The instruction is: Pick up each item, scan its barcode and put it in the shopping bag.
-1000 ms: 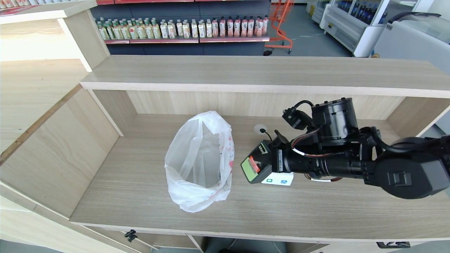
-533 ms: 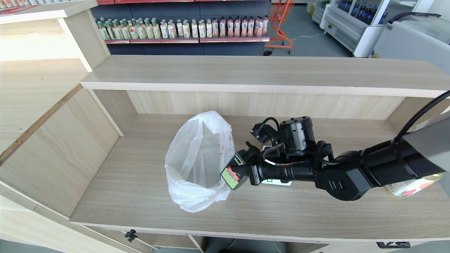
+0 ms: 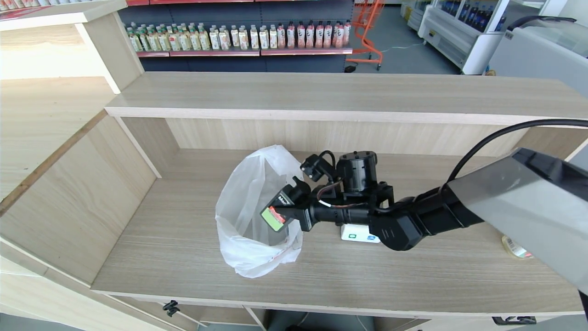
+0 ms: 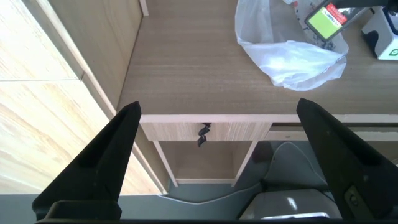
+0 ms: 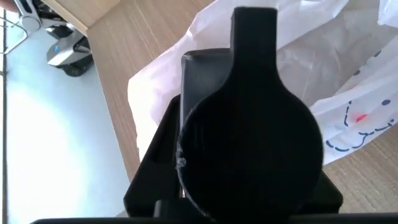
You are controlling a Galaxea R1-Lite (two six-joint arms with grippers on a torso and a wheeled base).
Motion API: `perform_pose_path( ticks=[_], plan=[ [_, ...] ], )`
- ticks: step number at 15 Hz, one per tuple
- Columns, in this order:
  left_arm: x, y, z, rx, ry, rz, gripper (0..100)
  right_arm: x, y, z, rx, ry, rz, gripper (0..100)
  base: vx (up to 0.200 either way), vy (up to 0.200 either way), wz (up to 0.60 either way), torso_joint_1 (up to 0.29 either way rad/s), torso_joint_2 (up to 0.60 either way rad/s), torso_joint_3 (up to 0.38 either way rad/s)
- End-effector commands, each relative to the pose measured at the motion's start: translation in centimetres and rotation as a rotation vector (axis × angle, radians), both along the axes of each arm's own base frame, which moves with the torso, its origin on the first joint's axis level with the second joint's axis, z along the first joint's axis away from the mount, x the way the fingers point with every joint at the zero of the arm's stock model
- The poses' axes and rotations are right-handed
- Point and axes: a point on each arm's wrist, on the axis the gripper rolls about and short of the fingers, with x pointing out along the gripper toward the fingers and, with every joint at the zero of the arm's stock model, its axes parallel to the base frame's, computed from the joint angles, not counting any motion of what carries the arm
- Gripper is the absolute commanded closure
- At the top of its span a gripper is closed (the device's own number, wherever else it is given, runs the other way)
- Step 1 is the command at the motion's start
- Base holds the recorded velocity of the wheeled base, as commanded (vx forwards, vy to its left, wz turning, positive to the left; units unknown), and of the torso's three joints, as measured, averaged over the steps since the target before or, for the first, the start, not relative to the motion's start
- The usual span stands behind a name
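My right gripper [image 3: 287,208] is shut on a dark box [image 3: 274,216] with a green and red label. It holds the box just above the mouth of the white shopping bag [image 3: 248,216], at the bag's right rim. From the right wrist, the dark box [image 5: 249,143] looms close, with the bag's plastic [image 5: 354,81] behind it. The left wrist view has the box [image 4: 326,18] over the bag [image 4: 286,53]. My left gripper [image 4: 217,165] hangs open and holds nothing, high over the counter's front edge. The white barcode scanner [image 3: 360,233] stands right of the bag.
A can [image 3: 515,247] lies on the wooden counter [image 3: 183,257] at the far right, partly hidden by my right arm. A raised shelf and side walls enclose the counter at the back and left. The scanner [image 4: 385,37] sits beside the bag.
My right arm has carried the dark box leftward, from over the scanner to above the bag's opening. The can at the far right has come into sight.
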Motion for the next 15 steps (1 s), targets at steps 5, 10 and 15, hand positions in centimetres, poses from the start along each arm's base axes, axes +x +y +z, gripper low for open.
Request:
perform_pose_path(
  ticks=[5, 10, 15],
  plan=[
    [0.0, 0.0, 0.0, 0.000, 0.000, 0.000, 0, 1.3, 2.0, -3.4, -0.063, -0.044, 0.041, 100, 0.000, 0.000, 0.00, 0.000, 0.00, 0.000],
    [0.0, 0.0, 0.0, 0.000, 0.000, 0.000, 0, 1.2, 1.9, -2.7, -0.073, -0.098, 0.052, 0, 0.000, 0.000, 0.00, 0.000, 0.00, 0.000],
    [0.0, 0.0, 0.0, 0.000, 0.000, 0.000, 0, 0.3, -1.2, 1.3, 0.057, 0.073, -0.053, 0, 0.000, 0.000, 0.00, 0.000, 0.00, 0.000]
  ],
)
